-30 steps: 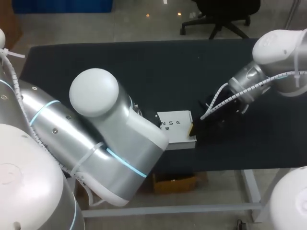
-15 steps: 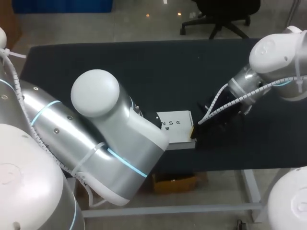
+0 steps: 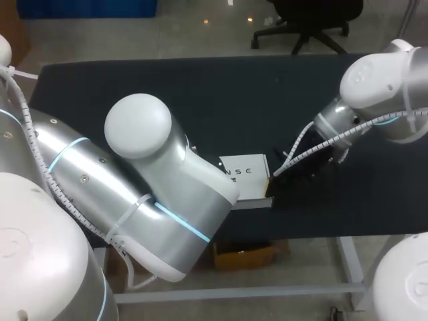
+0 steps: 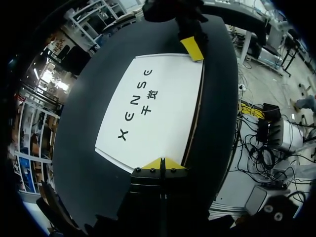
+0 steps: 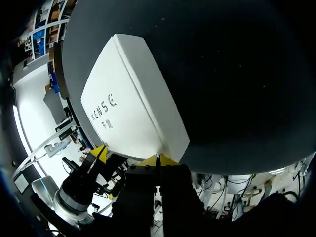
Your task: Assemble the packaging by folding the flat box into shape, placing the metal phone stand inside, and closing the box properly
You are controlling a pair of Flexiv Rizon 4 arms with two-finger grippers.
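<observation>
**Partly hidden box, w/ a claw at each end**

From above, the left claw cannot be seen. It is covered by the left arm (image 3: 160, 194), whose bulky elbow also hides the left part of the white box (image 3: 246, 175). The right claw (image 3: 269, 182) is dark against the dark surface (image 3: 200, 100) and hard to make out there; only a yellow tip is picked out, at the box's right edge near the front corner.

In the left wrist view, the left claw (image 4: 161, 164) is seen w/ its yellow tips drawn together, nothing gripped between them, set against the box's near edge. The other arm's yellow tip is seen at the far corner.

In the right wrist view, the right claw's tips are likewise pressed together w/ nothing between, touching the box's near corner, approx. where the top and side faces meet.

The box lies printed face up, near the surface's front edge, between the two claws. What is inside cannot be told.
</observation>
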